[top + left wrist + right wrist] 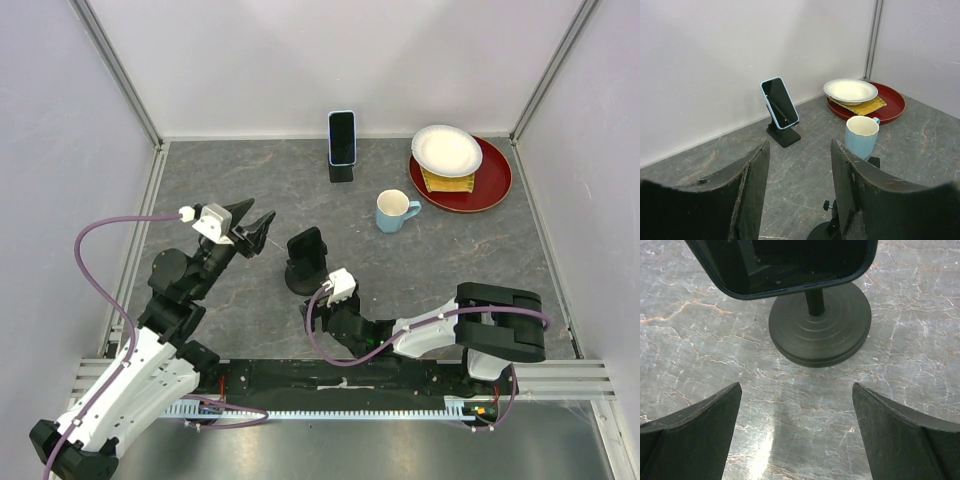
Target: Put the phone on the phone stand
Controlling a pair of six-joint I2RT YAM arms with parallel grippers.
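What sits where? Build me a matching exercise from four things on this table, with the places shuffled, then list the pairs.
Things:
1 mug
2 white bowl
3 blue-cased phone
4 round-based stand

Places:
a in the red tray
b propped up at the far edge of the table
c middle of the table
d beside the tray, on the table

Pairs: 1-d, 2-a, 3-b, 4-c.

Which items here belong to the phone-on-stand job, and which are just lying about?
Job (likely, as the right arm is beside the round-based stand):
- blue-cased phone, on a second stand
- round-based stand
- right gripper, open, just in front of the stand

Lying about:
- blue mug
- white bowl
- red plate
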